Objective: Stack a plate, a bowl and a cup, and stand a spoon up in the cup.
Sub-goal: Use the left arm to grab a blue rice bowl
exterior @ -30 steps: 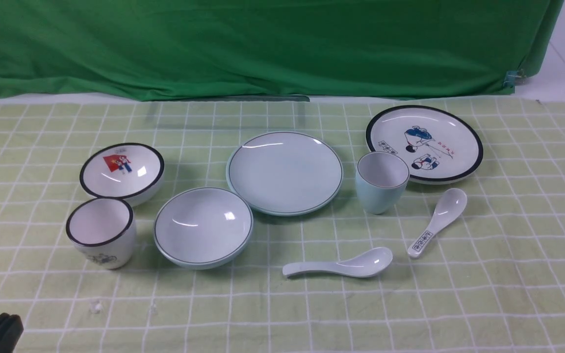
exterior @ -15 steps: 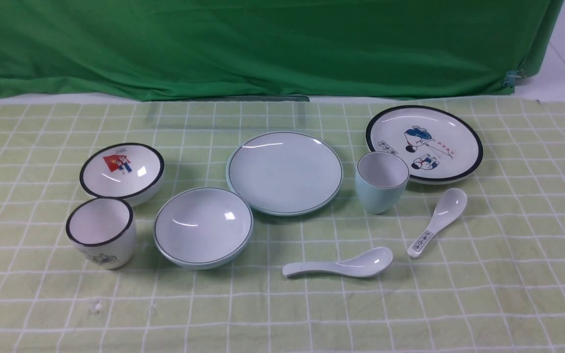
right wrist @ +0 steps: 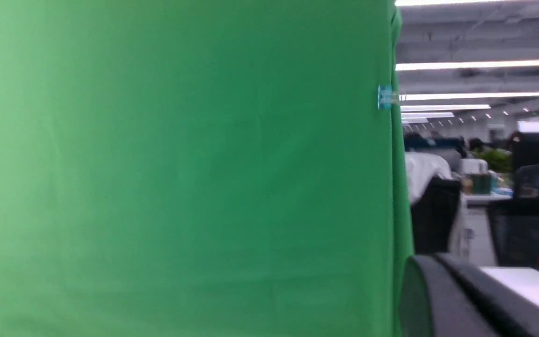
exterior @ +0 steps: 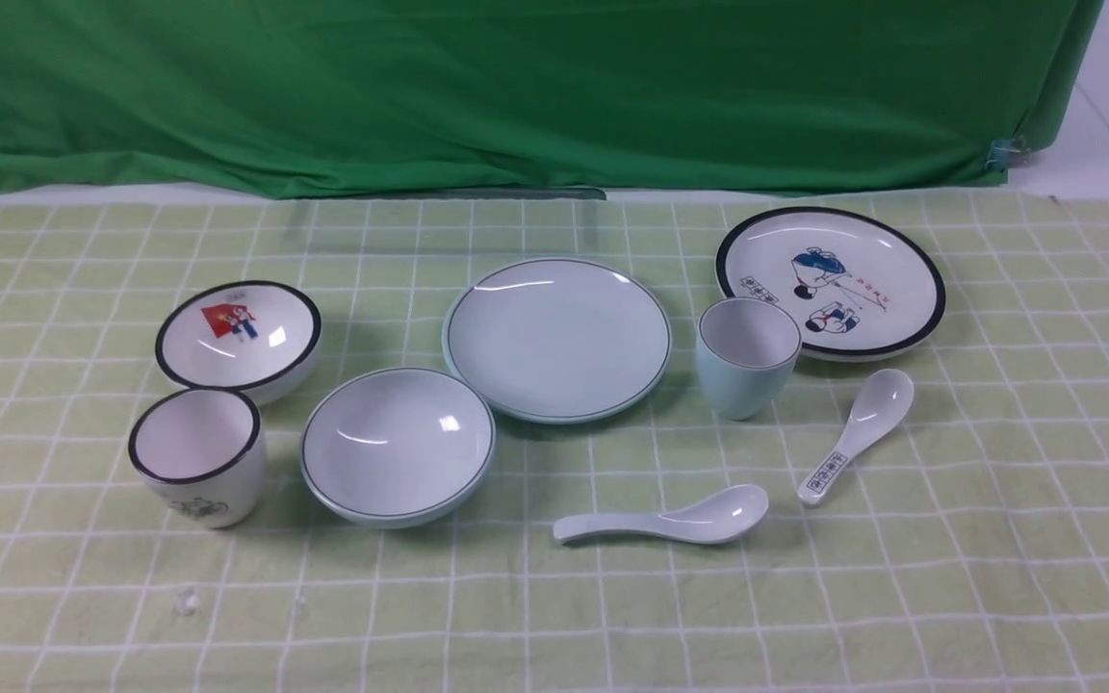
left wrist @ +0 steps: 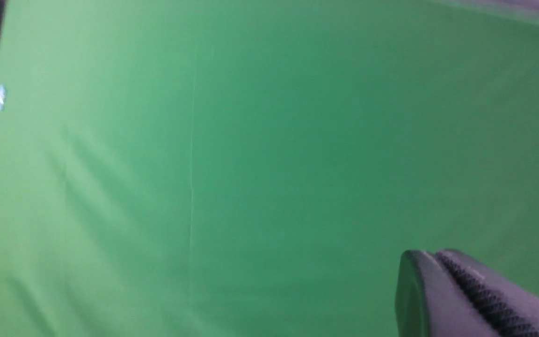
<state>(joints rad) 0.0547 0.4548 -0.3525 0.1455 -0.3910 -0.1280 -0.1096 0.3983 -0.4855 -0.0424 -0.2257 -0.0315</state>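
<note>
Noted the plain plate [exterior: 557, 342] first, flat near mid-table, toward the far side. The plain bowl [exterior: 398, 448] sat upright to its near left, rims meeting or almost so in our view. The plain cup [exterior: 748, 358] stood upright right of the plate, just in front of the patterned plate [exterior: 831, 284]. Smallest, the plain spoon [exterior: 661, 517] lay on the near side, bowl end to the right. Nothing was stacked.

We judged the bowl the first lift: best pinched by its rim, raised level, centred over the plate and released only once seated. A low carry risked nudging the plate.

Both arms were outside the front view, wrists facing the green cloth [exterior: 516, 96]. Left gripper [left wrist: 437, 252] and right gripper [right wrist: 434, 256] had tips pressed together, empty.
</note>
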